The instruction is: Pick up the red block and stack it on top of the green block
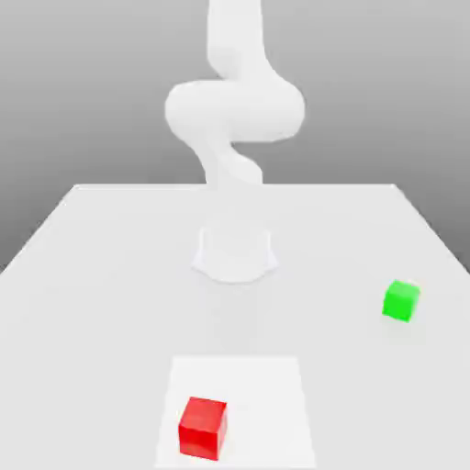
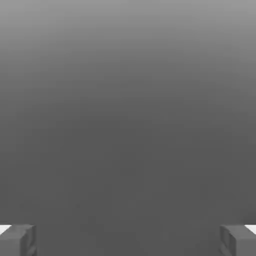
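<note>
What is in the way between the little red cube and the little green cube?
Nothing visible. The small bright-red cube sits near the front of the white table; the small bright-green cube sits apart, toward the exterior view's right. Only bare tabletop lies between them.

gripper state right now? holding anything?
Gripper: open, fingertips wide apart, nothing between them. The small bright-red cube and the small bright-green cube both sit on the table, apart.

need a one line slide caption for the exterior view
Before the pick: red block on a pale square patch near the front, green block apart toward the exterior view's right, white arm behind.
</note>
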{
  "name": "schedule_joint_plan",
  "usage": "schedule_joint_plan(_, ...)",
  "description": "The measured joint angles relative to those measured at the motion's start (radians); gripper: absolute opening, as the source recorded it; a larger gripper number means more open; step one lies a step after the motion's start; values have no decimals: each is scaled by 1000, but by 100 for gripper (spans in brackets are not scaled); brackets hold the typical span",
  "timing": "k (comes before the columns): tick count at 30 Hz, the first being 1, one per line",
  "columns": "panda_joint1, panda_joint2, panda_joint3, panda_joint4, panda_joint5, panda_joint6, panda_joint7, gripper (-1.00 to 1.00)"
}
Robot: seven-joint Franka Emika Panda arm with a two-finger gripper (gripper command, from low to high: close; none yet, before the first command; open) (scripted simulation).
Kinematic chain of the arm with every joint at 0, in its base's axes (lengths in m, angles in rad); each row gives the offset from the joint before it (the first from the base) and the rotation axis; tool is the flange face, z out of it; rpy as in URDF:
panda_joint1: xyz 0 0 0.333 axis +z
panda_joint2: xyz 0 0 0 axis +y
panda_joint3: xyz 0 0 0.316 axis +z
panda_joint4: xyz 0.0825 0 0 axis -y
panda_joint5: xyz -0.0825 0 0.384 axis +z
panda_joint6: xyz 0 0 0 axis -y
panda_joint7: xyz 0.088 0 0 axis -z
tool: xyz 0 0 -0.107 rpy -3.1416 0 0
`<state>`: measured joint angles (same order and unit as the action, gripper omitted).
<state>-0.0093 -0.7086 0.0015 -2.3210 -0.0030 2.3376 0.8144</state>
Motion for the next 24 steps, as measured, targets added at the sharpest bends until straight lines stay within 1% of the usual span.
schedule_joint_plan(15,-45,550,-5,-126,-12,226,83,0)
schedule_joint_plan(24,-64,876,-13,-196,6,366,111,0)
